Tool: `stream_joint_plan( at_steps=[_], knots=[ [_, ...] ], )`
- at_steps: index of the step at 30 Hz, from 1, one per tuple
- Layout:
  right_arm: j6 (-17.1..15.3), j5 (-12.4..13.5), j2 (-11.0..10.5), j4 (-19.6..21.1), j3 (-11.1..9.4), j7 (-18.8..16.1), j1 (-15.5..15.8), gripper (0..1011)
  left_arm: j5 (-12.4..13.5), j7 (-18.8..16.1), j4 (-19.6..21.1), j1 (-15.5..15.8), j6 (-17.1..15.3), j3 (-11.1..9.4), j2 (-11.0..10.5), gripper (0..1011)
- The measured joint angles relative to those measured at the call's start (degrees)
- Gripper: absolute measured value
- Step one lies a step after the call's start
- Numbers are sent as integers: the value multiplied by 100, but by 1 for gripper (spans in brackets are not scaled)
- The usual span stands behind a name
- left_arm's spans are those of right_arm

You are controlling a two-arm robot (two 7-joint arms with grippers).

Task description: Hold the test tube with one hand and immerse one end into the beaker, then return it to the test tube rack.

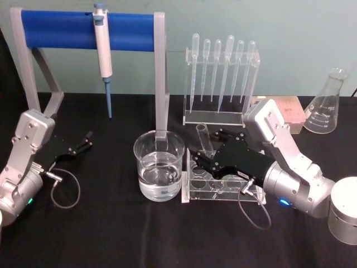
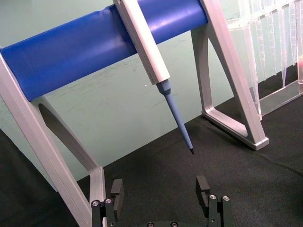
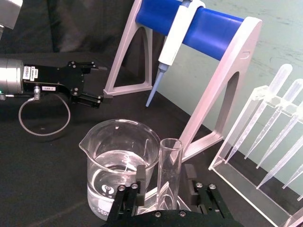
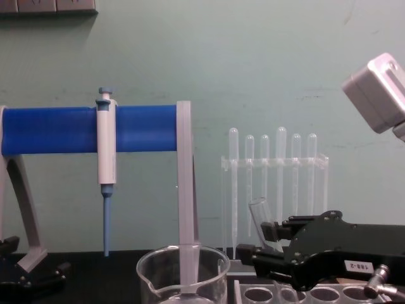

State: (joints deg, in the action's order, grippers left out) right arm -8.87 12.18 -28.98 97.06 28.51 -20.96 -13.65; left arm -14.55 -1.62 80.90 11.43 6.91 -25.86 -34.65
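Just right of the beaker (image 3: 118,161), our right hand (image 3: 164,176), its white label (image 4: 356,266) reading roughly 188-2, spreads its fingers around the tilted test tube (image 3: 171,156) in the rack (image 1: 223,192). Our left gripper (image 2: 161,187) rests left of the beaker, fingers apart; the pipettor (image 1: 103,50) hangs behind.

A pipettor (image 1: 102,42) hangs on a blue stand (image 1: 61,29), pipettes (image 1: 223,67) and flask (image 1: 326,103) rightward.

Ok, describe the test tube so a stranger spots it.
Find the wide clear glass beaker. In the low clear rack to its right, straddled by the black right gripper, leans the glass test tube. Unlike the bulb-topped pipettes behind, it's wider and open-rimmed.
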Motion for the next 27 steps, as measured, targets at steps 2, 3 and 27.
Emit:
stream_joint_plan(
  at_steps=[2, 3, 27],
  knots=[
    [0, -5, 7, 4, -13, -8, 8, 465, 0, 0, 0, 0, 0, 0, 0, 1000],
    [-1, -13, 17, 12, -36, -17, 26, 447, 0, 0, 0, 0, 0, 0, 0, 1000],
    [-3, 1142, 130, 998, -1134, -172, 645, 224, 0, 0, 0, 0, 0, 0, 0, 1000]
  ],
)
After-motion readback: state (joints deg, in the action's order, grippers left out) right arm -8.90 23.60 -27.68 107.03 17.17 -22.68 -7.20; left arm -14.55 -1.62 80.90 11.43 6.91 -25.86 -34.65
